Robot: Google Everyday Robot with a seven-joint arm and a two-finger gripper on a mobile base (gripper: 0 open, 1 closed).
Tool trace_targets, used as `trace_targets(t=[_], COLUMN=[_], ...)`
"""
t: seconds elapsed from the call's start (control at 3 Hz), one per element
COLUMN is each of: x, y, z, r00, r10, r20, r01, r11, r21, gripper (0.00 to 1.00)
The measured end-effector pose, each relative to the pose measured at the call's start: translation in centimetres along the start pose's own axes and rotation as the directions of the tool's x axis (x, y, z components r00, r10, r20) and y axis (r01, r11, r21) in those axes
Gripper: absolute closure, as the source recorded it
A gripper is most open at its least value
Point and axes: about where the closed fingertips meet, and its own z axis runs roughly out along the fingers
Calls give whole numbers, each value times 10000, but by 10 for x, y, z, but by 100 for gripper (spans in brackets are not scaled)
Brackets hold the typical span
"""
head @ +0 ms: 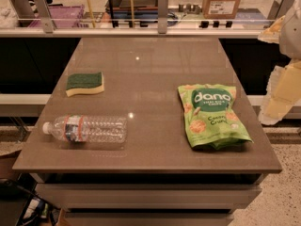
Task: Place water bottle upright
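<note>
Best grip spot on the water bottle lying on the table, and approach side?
The water bottle lies on its side, cap pointing left, nothing touching it. Likely best: come from above and close across the ribbed clear body right of the label. The claw is at the view's right edge, beyond the table.

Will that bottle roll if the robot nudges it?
Probably: the water bottle lies on its round side, so a sideways nudge may roll it. Its ribbed plastic looks empty, so likely light and squashy. The gripper is at the far right, apart.
</note>
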Motion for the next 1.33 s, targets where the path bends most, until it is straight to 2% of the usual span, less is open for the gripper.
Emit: trace_targets(t=[0.33, 0.67, 1.0, 1.33], x=[-2, -13, -24, -43], y=[-1, -5, -10, -17], z=[0, 1, 3, 13], r00=[10000, 9984, 9914, 9830], r10=[11, 350, 942, 1137], r20=[57, 438, 907, 1440], r01=[-12, -365, -996, -1214], r11=[10000, 9988, 9934, 9915], r21=[85, 332, 569, 461], gripper=[0, 0, 0, 0])
